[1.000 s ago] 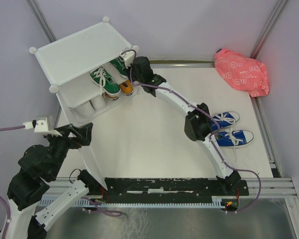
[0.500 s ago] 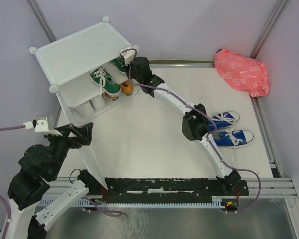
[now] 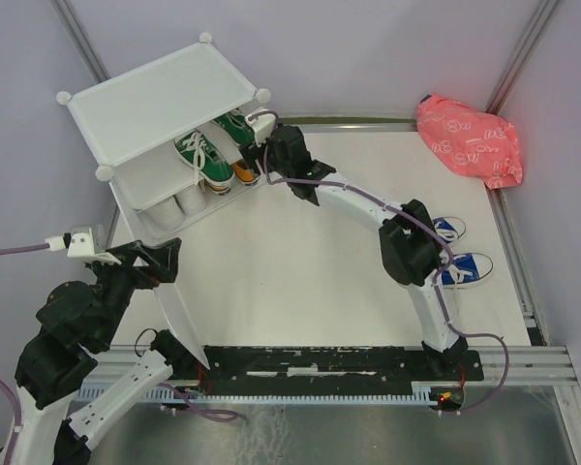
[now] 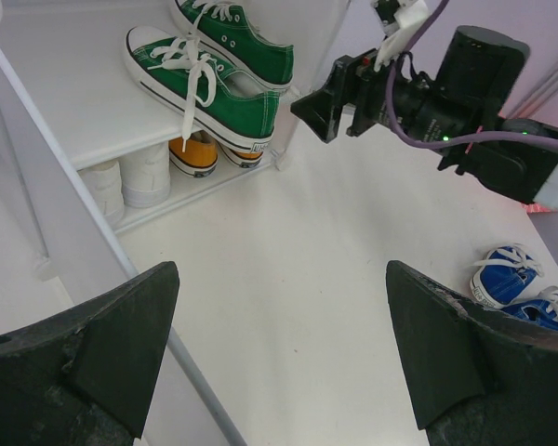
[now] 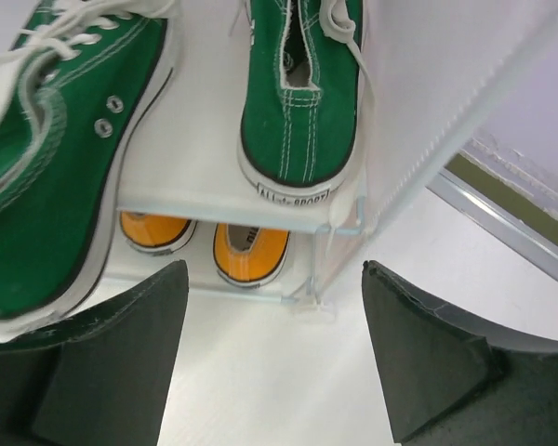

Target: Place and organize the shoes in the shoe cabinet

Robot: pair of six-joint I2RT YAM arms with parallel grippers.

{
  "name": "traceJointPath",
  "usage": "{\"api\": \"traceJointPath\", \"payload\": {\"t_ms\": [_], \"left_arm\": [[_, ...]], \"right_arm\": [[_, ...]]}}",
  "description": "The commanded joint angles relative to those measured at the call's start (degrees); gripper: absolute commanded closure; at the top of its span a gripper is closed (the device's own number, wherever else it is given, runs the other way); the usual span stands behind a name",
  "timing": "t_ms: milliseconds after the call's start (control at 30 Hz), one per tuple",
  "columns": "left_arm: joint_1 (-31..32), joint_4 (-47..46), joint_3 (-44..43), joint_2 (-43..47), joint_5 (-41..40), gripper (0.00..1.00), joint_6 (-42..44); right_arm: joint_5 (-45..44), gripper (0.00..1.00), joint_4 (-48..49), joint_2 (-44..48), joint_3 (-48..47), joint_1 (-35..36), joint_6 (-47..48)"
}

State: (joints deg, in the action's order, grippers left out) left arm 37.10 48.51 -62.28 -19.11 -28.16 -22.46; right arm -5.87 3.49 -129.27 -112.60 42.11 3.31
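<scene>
The white shoe cabinet (image 3: 145,97) stands at the far left. Two green shoes (image 3: 201,155) (image 5: 298,102) lie on its inner shelf (image 4: 65,102). Orange shoes (image 5: 251,255) and white shoes (image 4: 130,177) sit on the level below. My right gripper (image 5: 272,279) is open and holds nothing, just outside the cabinet's front right corner (image 3: 261,165), a little back from the right green shoe's heel. Two blue shoes (image 3: 470,266) lie on the table at the right, partly hidden by the right arm's elbow. My left gripper (image 4: 281,279) hangs open over bare table at the near left (image 3: 165,257).
A pink patterned bag (image 3: 470,139) lies at the far right corner. A white panel (image 3: 179,310) runs from the cabinet toward the near edge, beside the left arm. Metal rails (image 3: 518,242) border the table on the right and back.
My right gripper has opened, letting go of the right green shoe on the shelf, and drawn back a little to the right. Its elbow has swung right over the blue shoes. The left arm is still.
</scene>
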Motion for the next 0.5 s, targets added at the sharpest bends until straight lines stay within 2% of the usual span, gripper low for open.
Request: {"api": "traceJointPath", "payload": {"t_ms": [0, 233, 467], "left_arm": [[-0.1, 7.81, 1.55, -0.3, 0.19, 0.01, -0.22], [-0.1, 7.89, 1.52, 0.04, 0.3, 0.01, -0.31], [-0.11, 7.79, 1.53, 0.04, 0.17, 0.01, -0.31]], "right_arm": [[1.84, 0.18, 5.1, 12.14, 7.94, 0.81, 0.41], [17.79, 0.21, -0.29, 14.31, 9.25, 1.85, 1.55], [15.25, 0.2, -1.96, 7.64, 2.43, 4.81, -2.19]]}}
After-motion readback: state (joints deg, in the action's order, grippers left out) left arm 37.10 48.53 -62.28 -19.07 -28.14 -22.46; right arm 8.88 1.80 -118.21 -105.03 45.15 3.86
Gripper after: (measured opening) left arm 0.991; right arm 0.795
